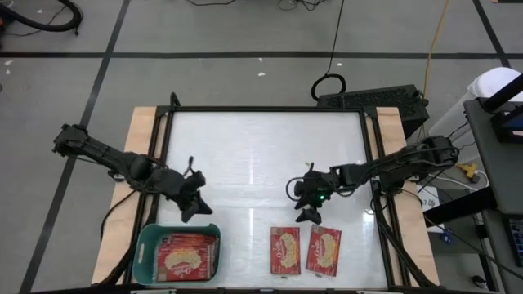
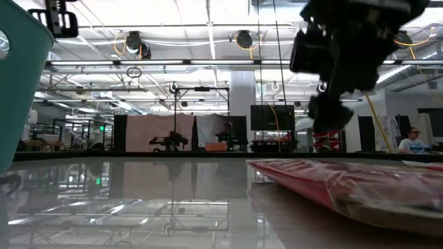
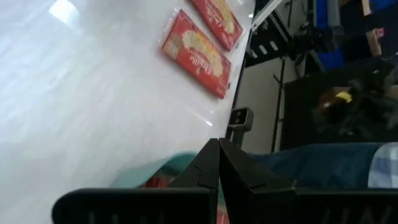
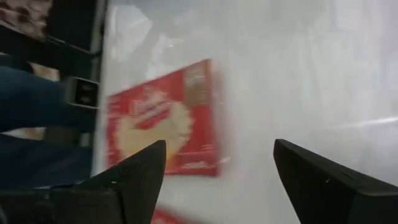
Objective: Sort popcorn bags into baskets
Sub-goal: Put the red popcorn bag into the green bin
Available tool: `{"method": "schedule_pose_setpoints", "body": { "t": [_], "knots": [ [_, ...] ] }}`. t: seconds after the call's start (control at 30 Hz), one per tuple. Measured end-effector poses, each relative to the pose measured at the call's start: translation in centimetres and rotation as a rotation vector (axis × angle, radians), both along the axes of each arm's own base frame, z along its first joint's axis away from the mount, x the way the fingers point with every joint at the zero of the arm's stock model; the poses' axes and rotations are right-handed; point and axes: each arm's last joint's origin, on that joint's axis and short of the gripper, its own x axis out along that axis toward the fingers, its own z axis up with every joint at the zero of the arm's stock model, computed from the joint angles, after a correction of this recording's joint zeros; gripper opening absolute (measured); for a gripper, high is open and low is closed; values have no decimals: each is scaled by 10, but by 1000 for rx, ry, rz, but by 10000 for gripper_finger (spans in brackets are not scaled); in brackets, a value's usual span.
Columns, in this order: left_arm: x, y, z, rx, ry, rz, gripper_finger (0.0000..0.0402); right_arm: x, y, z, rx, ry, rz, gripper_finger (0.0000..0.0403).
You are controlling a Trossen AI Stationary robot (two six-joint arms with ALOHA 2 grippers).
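**Sorting check: two bags out, basket part filled**

Looking down on your table [image 1: 261, 155], you have the basket [image 1: 145, 245] at the near left corner with red bags [image 1: 188, 255] lying flat inside it. Two more bags lie side by side on the glass to its right — one [image 1: 284, 250] and its neighbour [image 1: 324, 249], close together, picture side up.

Your left gripper [image 1: 194, 208] sits just above the basket's far rim; the left wrist view shows its fingers [image 3: 217, 165] pressed together, holding nothing.

Your right gripper [image 1: 309, 206] hangs near the table's middle, just beyond the two loose bags. Its fingers [image 4: 140, 171] stand wide apart and empty — one bag [image 4: 165, 121] lies ahead of them, untouched.
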Motion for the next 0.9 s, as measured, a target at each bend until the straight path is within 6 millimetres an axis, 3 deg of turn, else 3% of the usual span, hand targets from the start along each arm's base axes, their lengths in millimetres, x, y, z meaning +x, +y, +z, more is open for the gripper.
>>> {"method": "schedule_pose_setpoints", "body": {
  "t": [0.1,0.37,0.73,0.9],
  "knots": [
    [16,-5,-5,-39,-5,0,12,-6,3,-17,-42,-3,26,284],
    [44,-16,-19,-139,14,32,12,-1,18,-37,-96,-89,141,281],
    [53,-20,-27,-154,38,61,12,9,40,-59,-239,-249,277,278],
    [53,-17,-29,-140,52,74,12,10,47,-70,-295,-277,331,243]
  ]
}}
